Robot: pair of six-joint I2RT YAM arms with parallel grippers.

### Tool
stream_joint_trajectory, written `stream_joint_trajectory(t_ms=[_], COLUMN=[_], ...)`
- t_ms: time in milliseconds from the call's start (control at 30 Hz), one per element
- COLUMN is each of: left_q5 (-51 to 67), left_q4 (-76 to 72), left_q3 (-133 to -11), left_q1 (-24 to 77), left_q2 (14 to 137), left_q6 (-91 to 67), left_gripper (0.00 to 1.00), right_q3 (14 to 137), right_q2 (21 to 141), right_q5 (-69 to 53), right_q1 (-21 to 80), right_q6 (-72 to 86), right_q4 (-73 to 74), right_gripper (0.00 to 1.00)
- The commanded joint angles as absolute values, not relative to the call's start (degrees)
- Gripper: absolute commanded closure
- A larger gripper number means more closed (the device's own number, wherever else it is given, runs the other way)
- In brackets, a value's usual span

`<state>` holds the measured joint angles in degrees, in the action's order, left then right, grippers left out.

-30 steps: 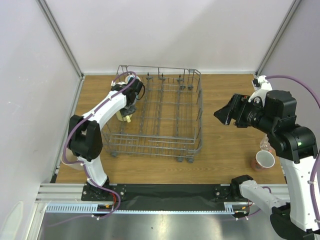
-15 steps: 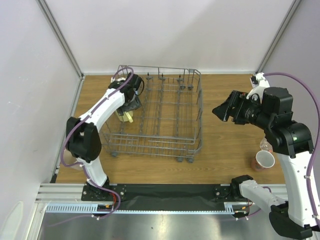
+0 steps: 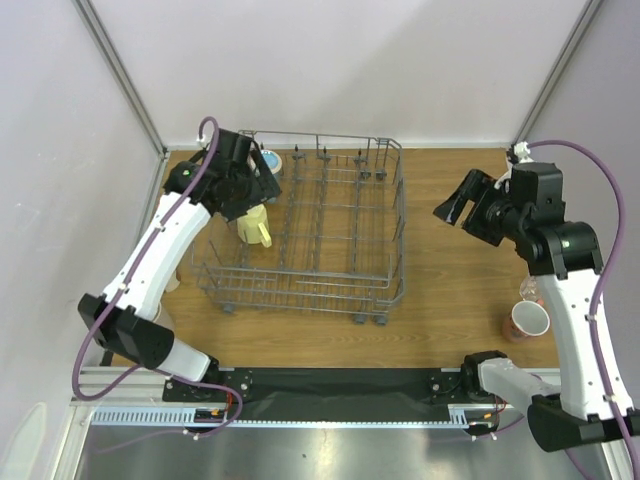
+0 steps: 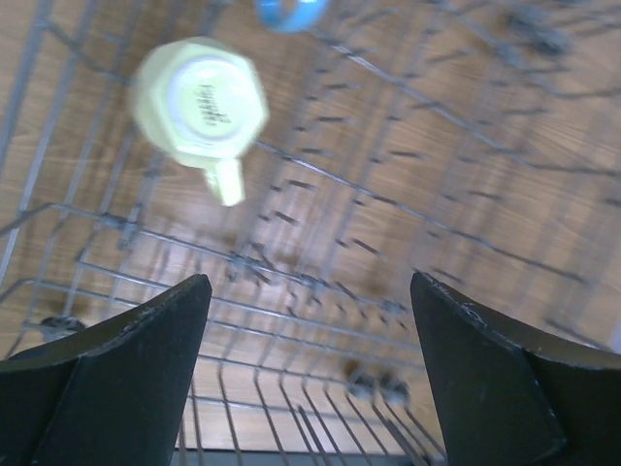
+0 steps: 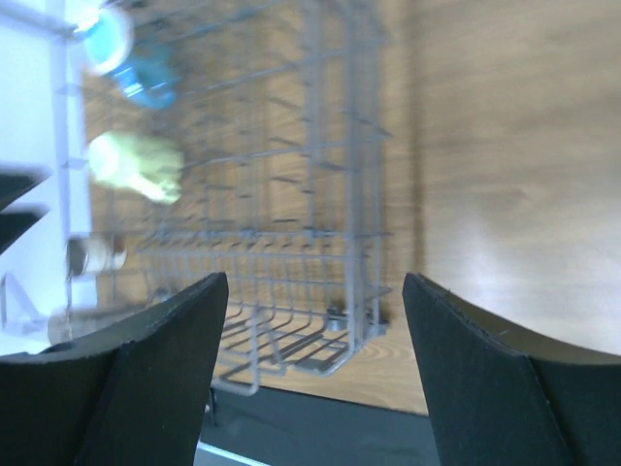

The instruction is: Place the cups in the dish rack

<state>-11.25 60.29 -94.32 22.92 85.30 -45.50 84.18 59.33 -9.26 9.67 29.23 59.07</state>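
Observation:
The grey wire dish rack stands mid-table. A pale yellow cup sits upside down in its left side, handle toward the front, and a blue cup is at the rack's back left corner. My left gripper hovers open above the yellow cup, apart from it, with nothing between its fingers. The right gripper hangs open and empty in the air to the right of the rack. A salmon pink cup and a clear glass stand at the table's right edge.
A beige cup stands on the table left of the rack, partly behind my left arm in the top view. The back wall and side panels close in the table. Bare wood lies between the rack and the right-hand cups.
My left gripper opened, let go of the yellow cup in the rack, and rose and moved slightly back. The right gripper shifted slightly toward the back.

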Motion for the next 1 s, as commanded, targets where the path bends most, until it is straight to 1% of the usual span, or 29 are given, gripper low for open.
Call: stream_joint_trajectory(t_ms=[0, 33, 100, 133, 267, 367, 567, 600, 700, 867, 967], left_q5=[-3.5, 1.3, 6.7, 11.9, 22.1, 26.9, 32.3, 33.6, 34.0, 35.3, 35.0], left_q4=[60.1, 59.2, 55.3, 54.2, 48.7, 46.3, 44.1, 43.9, 44.3, 45.5, 46.2], left_q3=[-98.3, -98.4, -98.2, -98.2, -98.0, -98.0, -98.1, -98.0, -98.0, -98.3, -99.3], left_q1=[23.2, 23.2, 23.1, 23.1, 23.2, 23.1, 23.2, 23.1, 23.1, 23.1, 22.8], left_q2=[82.3, 81.8, 81.1, 81.2, 81.8, 82.3, 82.4, 82.4, 82.0, 82.2, 82.2], left_q6=[-41.4, -41.0, -39.6, -39.6, -40.0, -40.0, -40.0, -39.9, -38.3, -36.6, -35.6], left_gripper=[0.1, 0.1, 0.11, 0.12, 0.12, 0.12, 0.12, 0.11, 0.07, 0.05, 0.05], right_q3=[84.3, 84.2, 84.0, 83.6, 82.2, 81.9, 81.5, 81.4, 80.3, 76.6, 74.5], right_q2=[63.0, 63.8, 66.1, 66.7, 67.6, 68.2, 71.6, 72.4, 75.0, 77.4, 78.8], right_q5=[-3.1, -2.0, 1.7, 2.7, 8.7, 11.6, 16.5, 16.5, 16.1, 17.7, 17.9], right_q1=[5.8, 4.7, 0.5, -1.6, -9.3, -11.3, -16.2, -16.9, -19.1, -23.9, -25.1], right_q6=[33.3, 33.9, 35.9, 36.4, 38.0, 37.8, 37.8, 37.7, 38.1, 38.5, 38.1], right_q4=[63.7, 64.9, 68.6, 69.6, 72.1, 71.9, 70.0, 69.4, 66.9, 63.6, 61.4], right_gripper=[0.21, 0.21, 0.21, 0.21, 0.23, 0.23, 0.24, 0.25, 0.27, 0.29, 0.3])
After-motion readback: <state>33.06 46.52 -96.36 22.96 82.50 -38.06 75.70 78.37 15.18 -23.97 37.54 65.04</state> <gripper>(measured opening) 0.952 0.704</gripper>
